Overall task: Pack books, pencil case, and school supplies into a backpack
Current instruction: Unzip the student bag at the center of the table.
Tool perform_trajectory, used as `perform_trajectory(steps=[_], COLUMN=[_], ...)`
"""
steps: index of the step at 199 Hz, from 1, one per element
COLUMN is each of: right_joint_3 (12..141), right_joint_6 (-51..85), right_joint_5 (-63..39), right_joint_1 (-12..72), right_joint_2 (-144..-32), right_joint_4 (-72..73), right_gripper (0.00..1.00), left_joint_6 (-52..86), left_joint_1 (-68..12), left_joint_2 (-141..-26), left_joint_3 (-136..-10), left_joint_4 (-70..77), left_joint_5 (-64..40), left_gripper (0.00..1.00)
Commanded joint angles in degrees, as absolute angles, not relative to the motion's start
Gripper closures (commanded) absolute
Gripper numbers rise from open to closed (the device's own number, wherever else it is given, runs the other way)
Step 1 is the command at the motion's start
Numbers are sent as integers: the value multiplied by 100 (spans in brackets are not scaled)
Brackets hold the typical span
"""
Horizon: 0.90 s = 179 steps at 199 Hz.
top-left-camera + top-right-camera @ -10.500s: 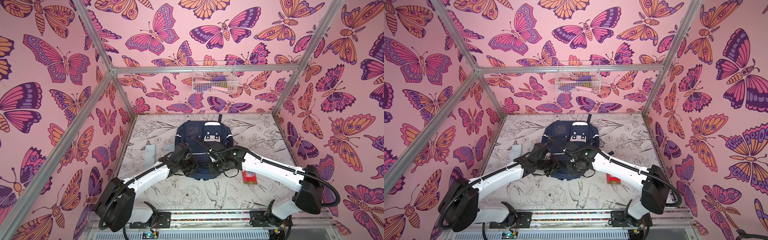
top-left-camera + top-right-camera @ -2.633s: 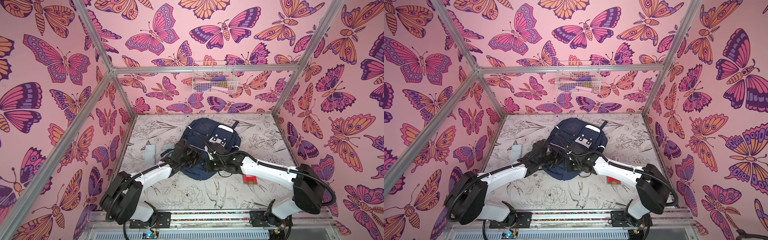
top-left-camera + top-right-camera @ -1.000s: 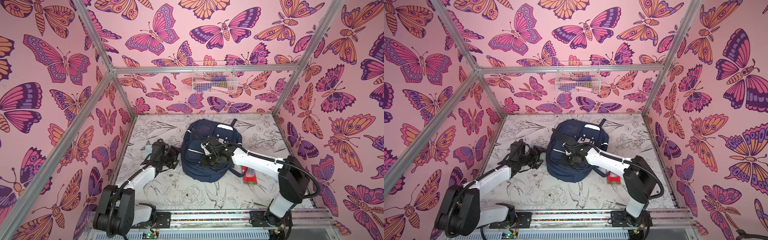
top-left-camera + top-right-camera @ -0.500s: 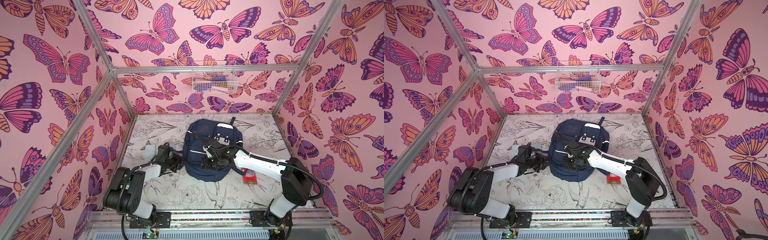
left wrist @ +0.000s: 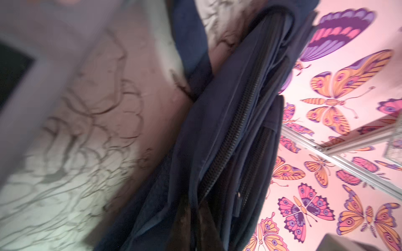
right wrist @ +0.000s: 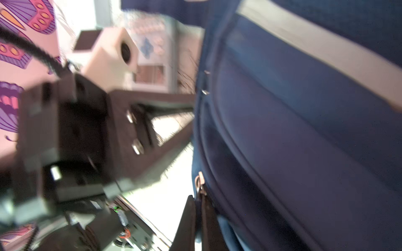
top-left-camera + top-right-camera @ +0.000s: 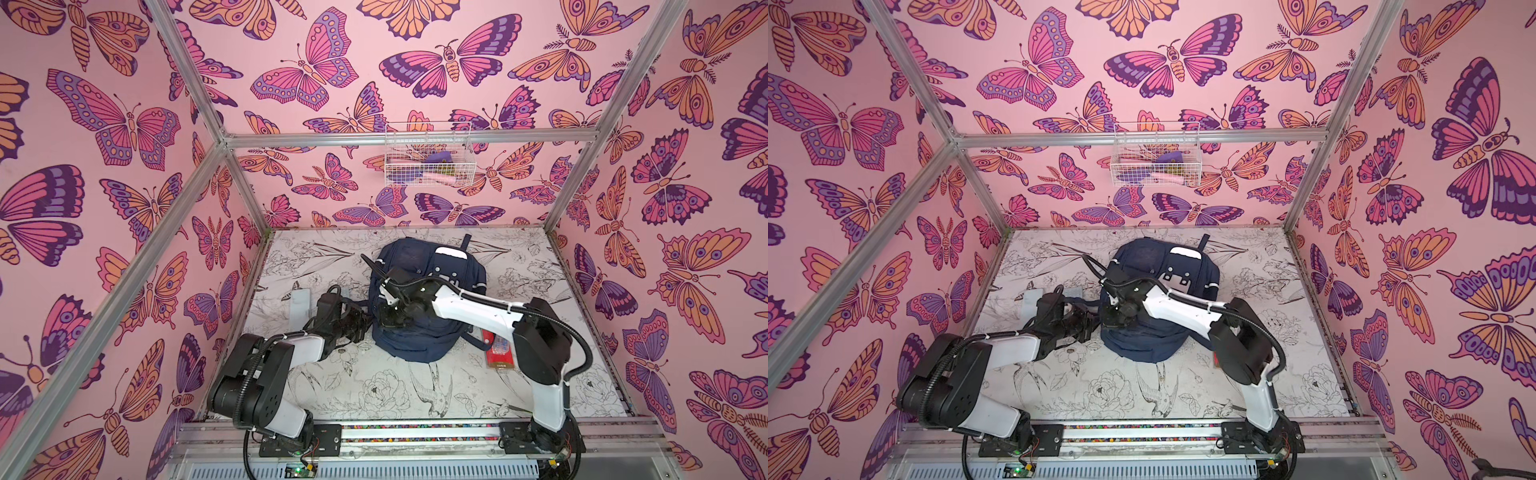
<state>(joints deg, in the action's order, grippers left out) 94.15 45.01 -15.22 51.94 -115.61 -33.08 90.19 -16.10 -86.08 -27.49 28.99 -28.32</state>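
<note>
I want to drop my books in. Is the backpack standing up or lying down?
Lying down: in both top views the backpack rests on the table, front patch facing up.

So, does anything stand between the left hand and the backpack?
Nothing visible does. The left hand touches the backpack at its side, and the left wrist view shows it closed on a fold of the fabric.

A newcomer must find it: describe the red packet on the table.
Start at the navy backpack in the middle of the flower-printed table. On the robot's right of it, beside the bag's near corner and partly under the white right arm, lies a flat packet. Nothing else on the table is red.
</note>
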Motion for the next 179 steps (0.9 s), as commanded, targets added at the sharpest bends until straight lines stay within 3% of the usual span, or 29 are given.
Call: perform_trajectory(steps=[1,57,104,136,179], right_joint_3=[10041,8917,8080,8547,10136], right_joint_6=[4401,4309,4484,4678,4880], right_joint_5=[-1766,-1489,-1614,-1829,-2201], right_joint_1=[5050,4263,4334,4681,4770], right_joint_2=[-11553,-10486,-10090,-10649,-11622], right_joint_4=[-3178,-3300,-3064,-2907,-3121], right_gripper=[100,100,100,100,100], left_joint_6=[9230,9073,8886,8904,8878], left_joint_1=[-1942,-2239,-2663,-2953,-3292], left_joint_2=[-8105,-7063,-7084,-7233,-7515], left_joint_3=[-2711,-1769,-1643,-1705,-1611], left_joint_4=[3744,3788,3846,4405,4689], left_joint_5=[-3067,-2592,-2405,-2238,-2024], left_gripper=[100,100,100,100,100])
